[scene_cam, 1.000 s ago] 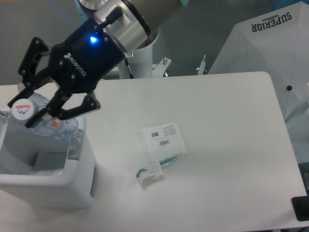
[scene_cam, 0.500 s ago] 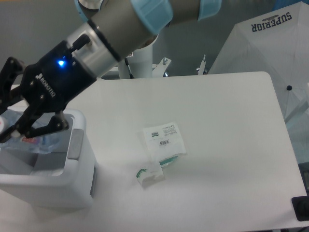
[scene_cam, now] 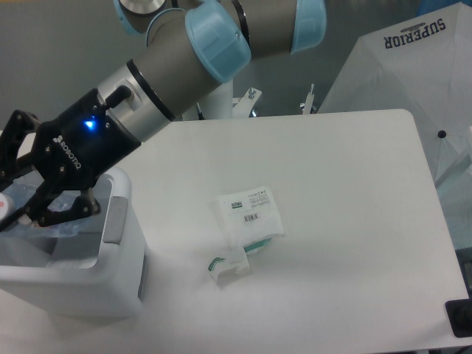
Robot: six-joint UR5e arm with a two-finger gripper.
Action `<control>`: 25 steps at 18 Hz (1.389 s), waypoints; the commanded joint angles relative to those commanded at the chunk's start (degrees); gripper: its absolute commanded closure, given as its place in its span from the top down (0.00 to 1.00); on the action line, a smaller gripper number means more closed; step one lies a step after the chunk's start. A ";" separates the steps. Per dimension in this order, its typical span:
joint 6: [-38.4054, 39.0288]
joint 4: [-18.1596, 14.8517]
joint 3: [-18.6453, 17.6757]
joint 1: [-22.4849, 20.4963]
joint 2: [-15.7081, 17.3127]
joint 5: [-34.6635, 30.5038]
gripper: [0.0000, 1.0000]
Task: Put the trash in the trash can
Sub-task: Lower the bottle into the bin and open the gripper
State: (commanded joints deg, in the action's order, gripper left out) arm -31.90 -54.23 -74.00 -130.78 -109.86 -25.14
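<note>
Since the gripper has been carried further toward the left edge of the frame over the last second, the bottle now sits lower over the bin mouth than it did.

Gripper: the gripper (scene_cam: 21,198) is at the left edge of the frame, over the open top of the white bin (scene_cam: 110,276). Fingers are closed around the clear plastic bottle (scene_cam: 29,210); no release has been made.

Bottle: only part of it is seen, at the far left, above the bin opening and partly behind the black fingers. Its white cap is cut off by the frame edge.

Change: a second ago the cap and upper body were held above the bin rim; now the bottle has been lowered toward the rim and shifted left. The arm has been rotated so that more of the grey forearm and blue joint cover shows at upper centre.

Meaning: the first piece of trash is judged to be at the drop point; opening the fingers is judged to be the next move.

Barcode packet: the flat white packet (scene_cam: 252,212) lies at frame centre on the table (scene_cam: 354,221), unmoved.

Wrapper: the small white-green wrapper (scene_cam: 227,265) lies just below-left of the packet, unmoved. Both are still to be collected.
</note>
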 joint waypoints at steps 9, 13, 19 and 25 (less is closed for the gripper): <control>-2.11 0.00 -5.37 -0.70 2.63 -0.09 0.73; -2.81 0.00 -7.74 -0.70 4.04 -0.26 0.91; -1.59 -0.26 -4.24 -3.33 4.40 -0.44 1.00; 0.44 -0.26 -3.09 -10.53 4.75 -0.26 1.00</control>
State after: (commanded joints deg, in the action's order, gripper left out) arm -31.46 -54.49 -77.08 -141.31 -105.12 -25.40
